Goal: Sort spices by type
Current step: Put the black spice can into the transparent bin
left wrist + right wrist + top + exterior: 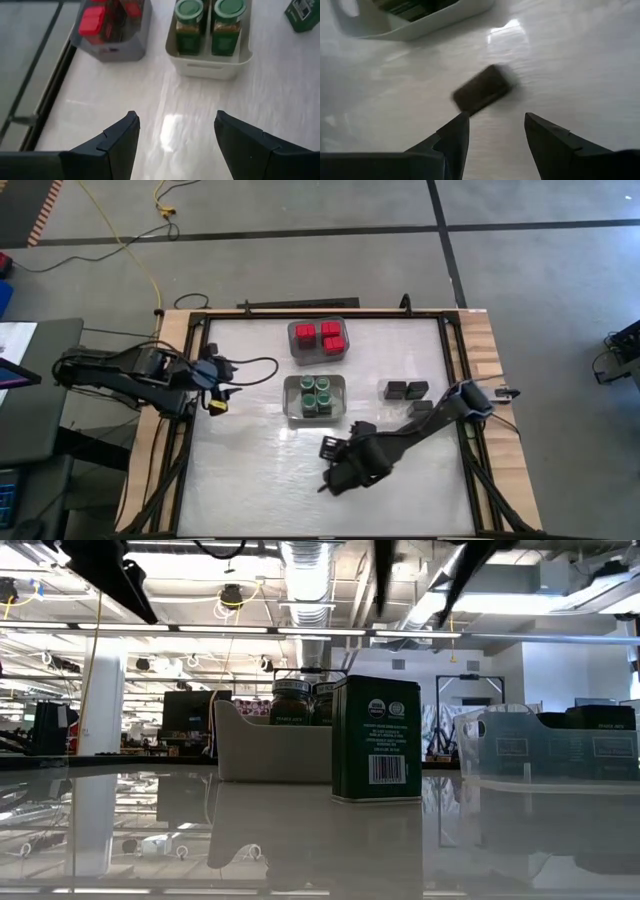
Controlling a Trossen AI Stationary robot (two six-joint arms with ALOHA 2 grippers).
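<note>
Hovering near the table's (250,480) middle, the right gripper (492,131) is seen with fingers apart above a lone dark tin (482,93) beside the green jars' bin (314,396). A toppled tin could be caused by off-centre closing. The left gripper (174,131), also spread, is moving slowly near the left edge.

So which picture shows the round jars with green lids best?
The left wrist view: two round green-lidded jars sit large in their white bin. The high view shows all four lids, tiny. The low view shows only dark jar tops behind the bin wall. The right wrist view shows none clearly.
</note>
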